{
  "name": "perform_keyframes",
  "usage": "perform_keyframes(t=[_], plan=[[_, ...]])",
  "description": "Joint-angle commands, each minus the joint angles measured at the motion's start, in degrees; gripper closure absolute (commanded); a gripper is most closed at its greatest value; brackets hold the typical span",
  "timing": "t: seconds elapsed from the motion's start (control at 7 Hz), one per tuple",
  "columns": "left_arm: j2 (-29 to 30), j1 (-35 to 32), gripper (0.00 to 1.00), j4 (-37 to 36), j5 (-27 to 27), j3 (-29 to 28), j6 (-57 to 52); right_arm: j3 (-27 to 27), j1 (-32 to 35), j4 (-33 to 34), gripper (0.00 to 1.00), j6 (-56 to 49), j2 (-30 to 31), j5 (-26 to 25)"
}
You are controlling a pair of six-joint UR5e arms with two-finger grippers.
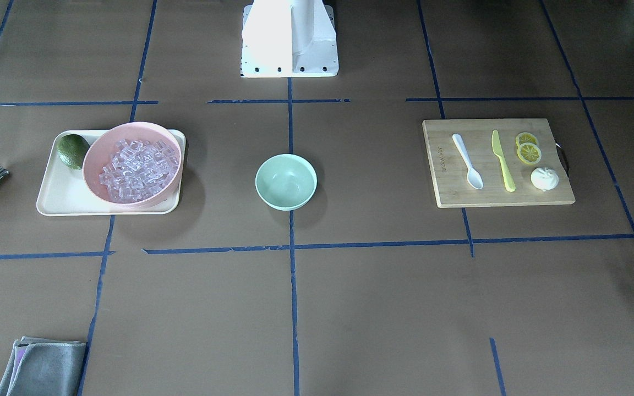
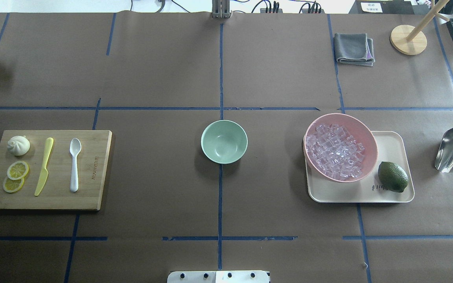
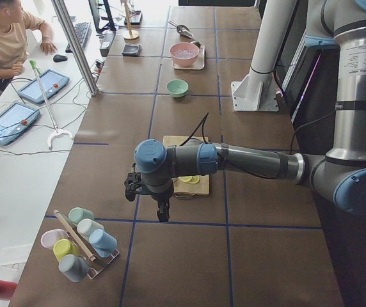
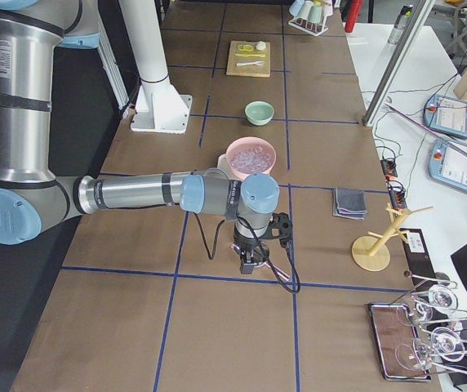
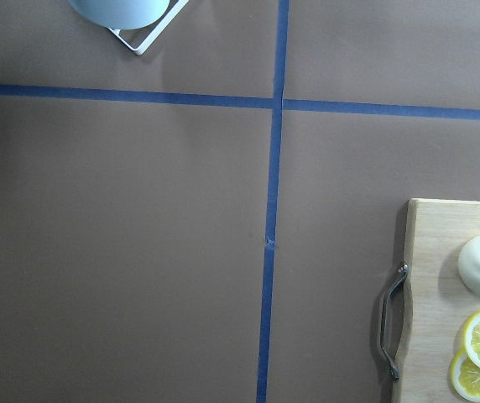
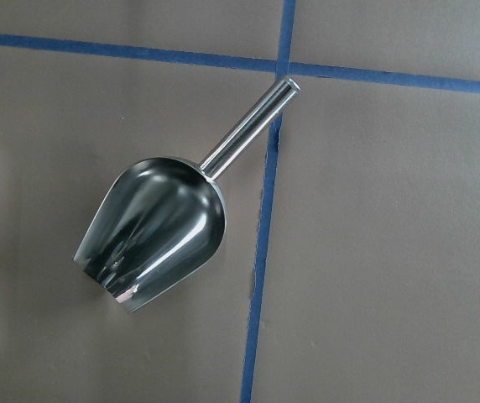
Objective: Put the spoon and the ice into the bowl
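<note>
The white spoon [image 2: 74, 164] lies on a wooden cutting board [image 2: 92, 188] at the table's left, next to a yellow-green knife [image 2: 44, 166]; the spoon also shows in the front-facing view [image 1: 468, 163]. Several clear ice cubes [image 2: 336, 155] fill a pink bowl [image 2: 368, 137] on a cream tray. The mint-green bowl [image 2: 224, 141] stands empty at the table's middle. My left gripper [image 3: 162, 214] hangs over the table beyond the board's outer end. My right gripper [image 4: 248, 263] hangs over the table past the tray. I cannot tell whether either is open or shut.
A steel scoop [image 6: 152, 231] lies under the right wrist, right of the tray [image 2: 391, 196]. An avocado [image 2: 392, 177] sits on the tray. Lemon slices [image 2: 17, 169] and a white bun [image 2: 18, 145] lie on the board. A grey cloth [image 2: 354, 48] and a wooden stand [image 2: 408, 39] are at the far right.
</note>
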State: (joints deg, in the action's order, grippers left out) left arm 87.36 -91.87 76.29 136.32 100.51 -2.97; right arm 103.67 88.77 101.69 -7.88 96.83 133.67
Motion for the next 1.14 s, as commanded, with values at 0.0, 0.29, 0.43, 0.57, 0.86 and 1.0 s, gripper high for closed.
perform_keyframes(t=[0.0,0.29,0.43,0.57,0.86,1.0], plan=[[-0.34,0.11,0.00,0.09,-0.08,-0.05,-0.28,-0.14,0.00,-0.43,0.00,0.05,0.02,0.10],[-0.34,0.20,0.00,0.00,0.00,0.47,-0.37,-0.14,0.00,-0.44,0.00,0.05,0.02,0.10],[-0.34,0.20,0.00,0.00,0.00,0.57,-0.37,-0.14,0.00,-0.44,0.00,0.05,0.02,0.53],[-0.43,0.29,0.00,0.00,0.00,0.57,-0.28,-0.05,-0.09,-0.44,0.00,0.05,-0.07,0.89],[-0.95,1.25,0.00,0.61,0.18,0.65,-0.45,0.13,-0.87,-0.52,0.00,0.05,-0.24,1.42],[-3.14,1.78,0.00,1.31,3.92,3.00,-0.46,0.30,-1.92,-0.52,0.00,0.14,-0.50,1.42]])
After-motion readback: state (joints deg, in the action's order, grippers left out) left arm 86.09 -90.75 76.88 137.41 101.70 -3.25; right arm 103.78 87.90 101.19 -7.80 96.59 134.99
